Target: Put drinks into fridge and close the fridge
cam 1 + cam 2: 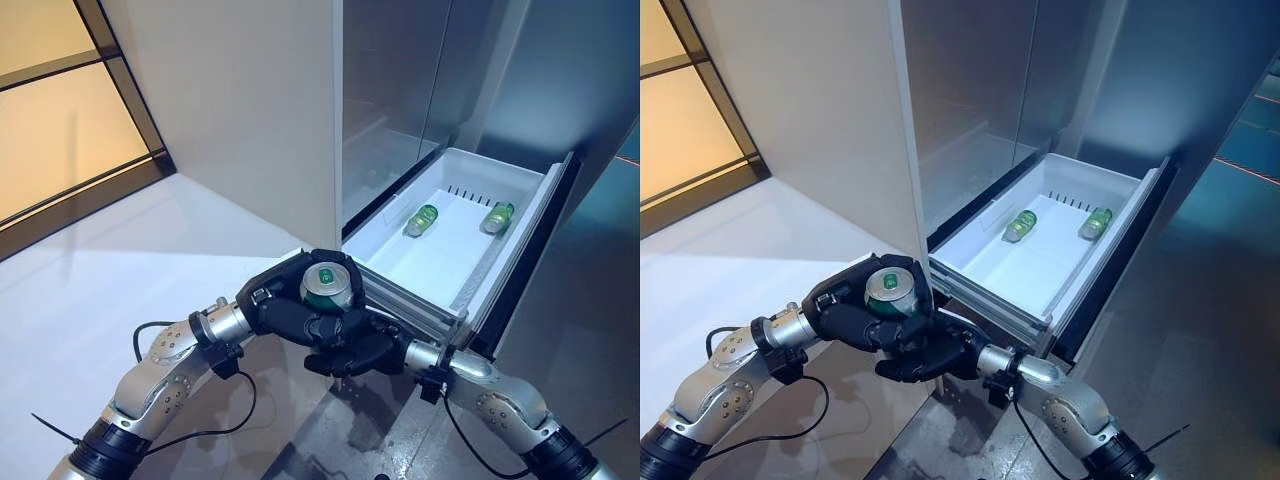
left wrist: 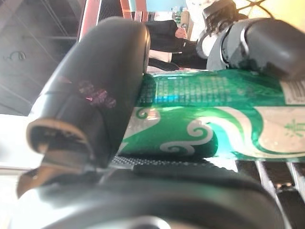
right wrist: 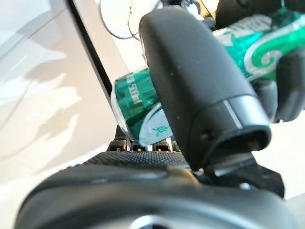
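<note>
At the lower left of the frame, your left hand (image 1: 285,310) comes in on its silver arm and wraps its fingers around a green can (image 1: 328,285), which stands upright with its silver top facing up at you. The left wrist view confirms it: the thumb (image 2: 95,95) presses across the can's green and silver side while the fingers close on it from the other side. Just right of that, at the lower centre, your right hand (image 1: 365,350) sits under and against the same can, its fingers spread open by the lower part; in the right wrist view the thumb (image 3: 200,90) lies over the can's side. So you have both hands on one can, right at the near corner of the open fridge drawer (image 1: 520,200). Moving right and up, the white drawer stands pulled out from the fridge (image 1: 400,80). Two more green drinks lie on their sides in it: one bottle (image 1: 422,220) toward its middle, another bottle (image 1: 497,217) near its right wall, well apart from each other.
</note>
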`<state>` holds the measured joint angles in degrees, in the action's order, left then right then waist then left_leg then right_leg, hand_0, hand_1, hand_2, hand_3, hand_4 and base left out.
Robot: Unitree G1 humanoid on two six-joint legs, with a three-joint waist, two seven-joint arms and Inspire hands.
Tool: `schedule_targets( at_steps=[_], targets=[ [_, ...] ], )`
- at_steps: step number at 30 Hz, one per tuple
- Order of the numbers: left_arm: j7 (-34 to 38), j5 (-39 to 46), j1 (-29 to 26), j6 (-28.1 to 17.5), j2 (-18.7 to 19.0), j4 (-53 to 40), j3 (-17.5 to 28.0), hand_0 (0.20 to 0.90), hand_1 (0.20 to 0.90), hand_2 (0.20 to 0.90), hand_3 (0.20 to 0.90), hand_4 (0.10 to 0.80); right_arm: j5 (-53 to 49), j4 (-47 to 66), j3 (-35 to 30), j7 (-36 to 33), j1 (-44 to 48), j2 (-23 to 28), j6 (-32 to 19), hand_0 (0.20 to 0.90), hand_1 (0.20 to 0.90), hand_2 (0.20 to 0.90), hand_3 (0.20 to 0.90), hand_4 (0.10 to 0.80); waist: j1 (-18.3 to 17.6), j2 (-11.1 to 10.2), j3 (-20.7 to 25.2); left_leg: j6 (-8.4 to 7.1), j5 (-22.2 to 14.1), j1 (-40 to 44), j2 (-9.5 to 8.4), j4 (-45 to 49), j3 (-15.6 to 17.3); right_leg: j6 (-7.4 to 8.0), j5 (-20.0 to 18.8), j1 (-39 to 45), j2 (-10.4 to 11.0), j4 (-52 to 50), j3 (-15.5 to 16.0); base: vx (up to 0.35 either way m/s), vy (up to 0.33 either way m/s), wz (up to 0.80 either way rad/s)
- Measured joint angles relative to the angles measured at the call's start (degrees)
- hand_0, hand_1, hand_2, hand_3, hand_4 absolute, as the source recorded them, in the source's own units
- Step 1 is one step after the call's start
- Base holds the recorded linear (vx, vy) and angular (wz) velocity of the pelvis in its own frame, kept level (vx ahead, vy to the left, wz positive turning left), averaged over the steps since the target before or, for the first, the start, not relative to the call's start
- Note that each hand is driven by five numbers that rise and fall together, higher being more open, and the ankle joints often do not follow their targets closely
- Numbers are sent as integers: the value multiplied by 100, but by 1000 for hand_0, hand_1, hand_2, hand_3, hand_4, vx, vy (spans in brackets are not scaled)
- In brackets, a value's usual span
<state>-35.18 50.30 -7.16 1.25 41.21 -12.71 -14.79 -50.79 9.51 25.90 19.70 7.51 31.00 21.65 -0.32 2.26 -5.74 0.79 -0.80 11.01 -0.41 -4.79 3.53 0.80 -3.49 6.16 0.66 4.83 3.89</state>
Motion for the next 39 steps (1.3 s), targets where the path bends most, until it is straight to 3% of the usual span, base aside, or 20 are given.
schedule_targets(
  at_steps=[13,27,28,39],
  targets=[
    [63,-4,0,19,-5,20,-8,300,300,300,200,100,7,7,26,-69,17,17,-2,900,900,900,900,800,3,-2,1,0,0,2,1,0,0,0,0,3,3,0,-1,0,0,0],
    [80,-168,-270,360,-13,34,-61,300,300,300,200,100,573,232,156,-156,342,371,-107,900,900,900,900,800,0,0,0,1,1,8,-1,0,1,0,0,8,-10,0,-6,0,0,0],
    [81,-172,-288,366,-14,46,-61,300,300,300,200,100,570,232,158,-183,349,371,-108,316,316,316,219,119,-2,1,-1,1,1,8,0,0,1,0,0,8,-10,0,-6,0,0,0],
    [97,-161,-340,468,-76,143,-126,300,300,300,200,100,792,324,340,-212,350,452,-110,300,300,300,200,100,1,6,-5,1,1,9,-2,0,2,0,0,8,-7,0,-5,0,0,0]
  ],
)
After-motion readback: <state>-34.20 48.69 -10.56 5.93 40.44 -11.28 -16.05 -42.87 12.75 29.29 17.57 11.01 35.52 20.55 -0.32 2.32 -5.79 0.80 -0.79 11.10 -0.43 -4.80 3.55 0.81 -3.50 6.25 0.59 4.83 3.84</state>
